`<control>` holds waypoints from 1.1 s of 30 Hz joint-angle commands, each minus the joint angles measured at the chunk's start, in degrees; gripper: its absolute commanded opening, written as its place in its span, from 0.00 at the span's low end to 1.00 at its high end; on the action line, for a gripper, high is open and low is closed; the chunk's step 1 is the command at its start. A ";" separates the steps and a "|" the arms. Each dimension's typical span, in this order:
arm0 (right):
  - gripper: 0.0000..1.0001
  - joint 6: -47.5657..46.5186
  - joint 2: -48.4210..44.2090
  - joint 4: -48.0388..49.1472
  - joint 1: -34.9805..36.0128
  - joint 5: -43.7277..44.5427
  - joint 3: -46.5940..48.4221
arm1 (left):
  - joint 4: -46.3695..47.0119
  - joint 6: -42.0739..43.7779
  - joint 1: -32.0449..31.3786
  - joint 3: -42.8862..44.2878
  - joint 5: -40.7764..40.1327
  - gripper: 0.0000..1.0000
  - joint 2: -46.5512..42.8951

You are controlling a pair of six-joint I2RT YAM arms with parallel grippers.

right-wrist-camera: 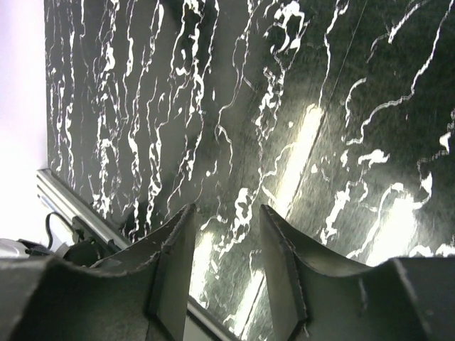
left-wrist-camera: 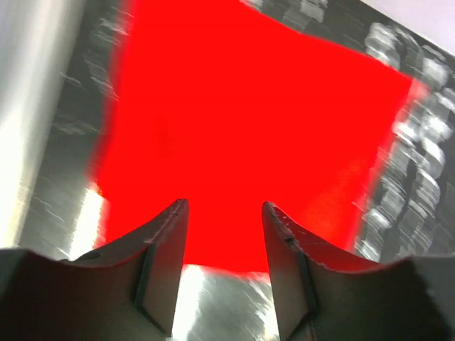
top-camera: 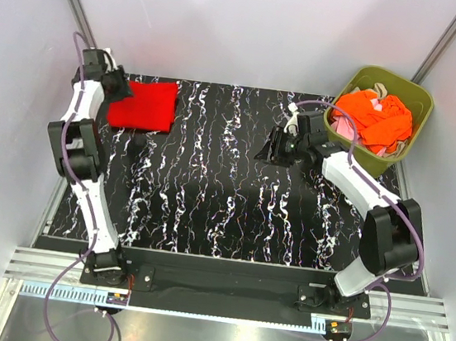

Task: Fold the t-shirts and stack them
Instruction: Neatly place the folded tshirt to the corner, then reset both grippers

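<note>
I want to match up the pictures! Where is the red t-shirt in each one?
Top external: the red t-shirt lies folded at upper left, by the left gripper.
Left wrist: it fills the middle, just beyond the open fingers.
Right wrist: not in it.
Shared landmark: the black, white-streaked table, seen in all three.

Folded red tee [top-camera: 143, 103] far-L; others [top-camera: 376, 114] binned
</note>
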 commanded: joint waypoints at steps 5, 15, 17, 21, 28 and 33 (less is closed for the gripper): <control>0.57 0.95 -12.51 -6.68 -0.02 3.06 0.30 | 1.15 -3.13 -11.03 -21.94 7.40 0.46 -26.87; 0.99 6.58 -30.25 -16.61 -0.02 14.39 -1.11 | 0.97 -0.67 -36.27 -46.49 11.54 0.51 -61.07; 1.00 7.37 -32.64 -18.45 -0.02 17.20 -1.20 | 1.76 -2.77 -39.00 -50.98 10.74 0.55 -67.92; 1.00 7.63 -36.16 -22.23 0.06 20.64 -0.67 | 2.64 -4.72 -39.63 -55.55 13.03 0.99 -77.06; 1.00 9.13 -37.48 -22.68 -0.02 22.40 -0.67 | 5.27 -4.28 -39.63 -58.29 12.06 0.99 -82.62; 1.00 9.31 -38.98 -22.15 -0.02 24.34 -0.93 | 6.24 -5.33 -39.72 -57.58 14.08 0.99 -82.27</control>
